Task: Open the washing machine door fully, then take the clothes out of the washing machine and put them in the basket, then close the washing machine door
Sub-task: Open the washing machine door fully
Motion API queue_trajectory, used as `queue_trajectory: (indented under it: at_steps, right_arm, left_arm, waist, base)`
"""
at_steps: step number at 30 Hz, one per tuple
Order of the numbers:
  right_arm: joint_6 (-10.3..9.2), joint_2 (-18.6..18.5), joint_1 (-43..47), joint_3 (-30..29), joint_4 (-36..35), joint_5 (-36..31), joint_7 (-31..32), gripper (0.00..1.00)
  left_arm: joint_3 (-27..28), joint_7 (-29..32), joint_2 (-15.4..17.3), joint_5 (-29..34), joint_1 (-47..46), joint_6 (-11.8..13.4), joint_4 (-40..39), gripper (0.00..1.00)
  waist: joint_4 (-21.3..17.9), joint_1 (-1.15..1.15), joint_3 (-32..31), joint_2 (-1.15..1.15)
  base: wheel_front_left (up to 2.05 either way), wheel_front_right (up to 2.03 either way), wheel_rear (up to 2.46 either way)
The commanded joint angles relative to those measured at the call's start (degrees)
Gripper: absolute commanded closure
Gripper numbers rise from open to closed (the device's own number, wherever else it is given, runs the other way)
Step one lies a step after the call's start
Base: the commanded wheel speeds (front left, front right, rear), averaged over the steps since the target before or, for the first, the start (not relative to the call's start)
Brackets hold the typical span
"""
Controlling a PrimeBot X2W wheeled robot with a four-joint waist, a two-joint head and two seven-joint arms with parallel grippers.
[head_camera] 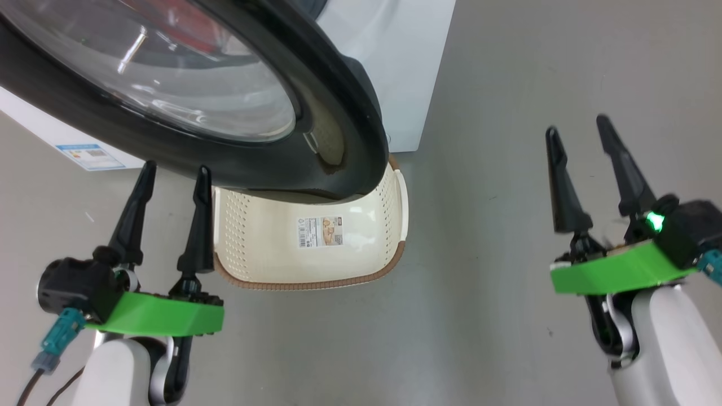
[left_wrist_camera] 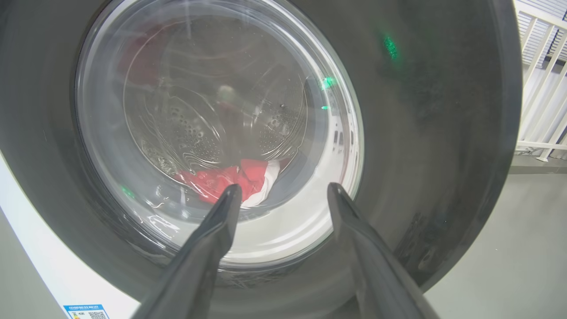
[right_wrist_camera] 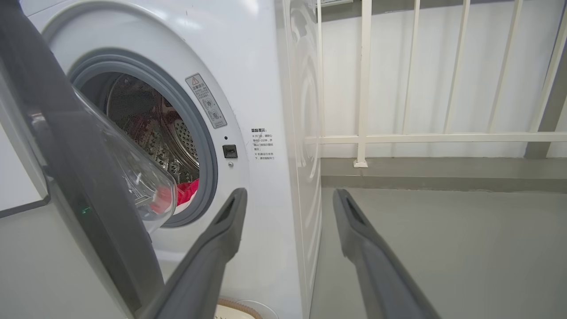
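Your washing machine (right_wrist_camera: 266,66) stood with its door (head_camera: 350,113) ajar, the basket (head_camera: 254,248) beneath that door and the clothes (left_wrist_camera: 221,179) behind its glass. Your left gripper (head_camera: 176,167) gaped empty near the door's front. Your right gripper (head_camera: 577,124), also splayed and empty, hung well apart from the door.

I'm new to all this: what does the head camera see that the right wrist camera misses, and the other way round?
From the head: the left gripper, open, and the sticker on the floor of the basket.
From the right wrist: the steel drum, the grey rubber ring around its mouth, a warning label and a white railing beyond.
In both: the washing machine, its open door, the red clothes inside, the open right gripper and some of the basket's brown rim.
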Motion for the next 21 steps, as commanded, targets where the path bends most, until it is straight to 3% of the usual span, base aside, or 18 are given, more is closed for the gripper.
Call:
queue_trajectory:
  at_steps: [1,20,21]
  right_arm:
    - [0.37,0.37,1.42,1.4,-2.0,0.37,-0.35,0.0]
    - [0.37,0.38,4.39,2.21,-3.56,-0.52,-0.36,0.0]
    - [0.37,0.38,4.41,2.23,-3.55,-0.4,-0.36,0.33]
  left_arm:
    - [1.66,-0.43,0.9,0.67,0.87,-0.33,-1.59,0.0]
    - [1.55,-0.43,0.33,1.01,1.57,-0.33,-1.34,0.0]
    - [1.51,-0.43,0.31,0.92,1.58,-0.33,-1.33,0.0]
  waist:
    - [0.0,0.0,-0.2,0.0]
    - [0.51,0.0,-0.82,0.0]
    - [0.55,0.0,-0.83,0.0]
  base:
    - [0.0,0.0,0.0]
    - [0.0,0.0,0.0]
    - [0.0,0.0,0.0]
